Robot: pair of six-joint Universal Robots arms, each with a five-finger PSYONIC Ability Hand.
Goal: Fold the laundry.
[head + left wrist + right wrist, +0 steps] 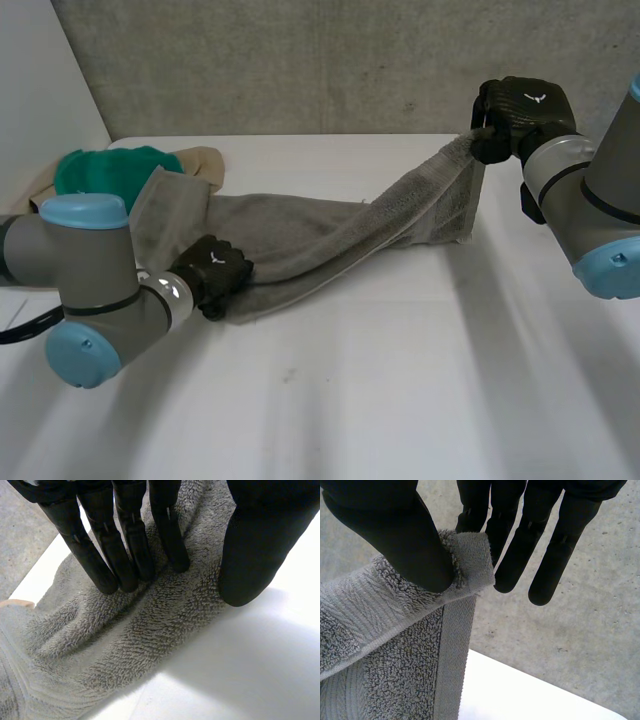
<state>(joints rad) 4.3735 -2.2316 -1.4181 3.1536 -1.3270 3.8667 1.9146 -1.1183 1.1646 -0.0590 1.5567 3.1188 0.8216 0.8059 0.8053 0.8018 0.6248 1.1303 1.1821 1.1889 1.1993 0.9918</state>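
Grey terry towel (320, 235) is strung across the white table (400, 400). Its left end lies on the table. Its right end is lifted off the table and hangs from our right hand (520, 115).

Right hand: thumb (405, 540) clamps the towel's hemmed corner against a finger behind it; the other fingers are straight and free. Corner-only pinch, so there's not much cloth in it.

Left hand (212, 272) is on the towel's near long edge, toward the table's left side. Fingers (125, 545) are straight with tips pushed into the pile, thumb down beside them, nothing curled round the cloth. We read that as pinning, not a grasp.

Handling, our judgement:
- Soft, thick and limp; it sags and ropes up between the hands.
- Probably heavy enough to tug at a corner pinch.
- The pile looks grippy, so we expect drag on the table.
- Not fragile.
- Best holds are the hemmed corners and the woven band, which look flatter and firmer than the loops.
- For a clean fold we'd want two corners of one short edge, spread apart.

Green cloth (105, 170) and beige cloth (205, 160) sit at the table's far left, just behind the towel's left end; avoid dragging them.
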